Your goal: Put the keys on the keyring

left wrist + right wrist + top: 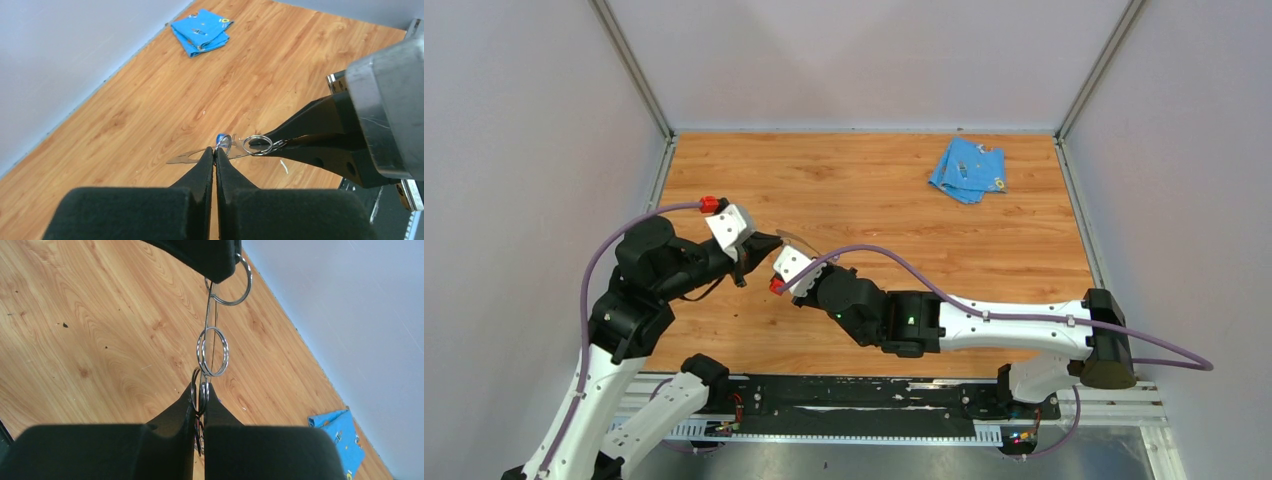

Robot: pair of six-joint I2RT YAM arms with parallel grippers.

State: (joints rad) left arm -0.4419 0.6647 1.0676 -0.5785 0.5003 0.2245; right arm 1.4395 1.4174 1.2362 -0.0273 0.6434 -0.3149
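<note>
Left gripper (215, 151): fingers pressed together on the keyring (186, 158), which I see held off the worktop (874, 200), nearer its left edge.
Blue key (220, 137): just beside those fingertips.
Right gripper (200, 399): fingers clamped on the chain of small rings (199, 352).
Light-blue cloth (967, 170): far right corner.

Orange-brown wood-grain table (874, 200), blue cloth (969, 170), silver keyring (182, 159), blue key head (220, 137)
</note>
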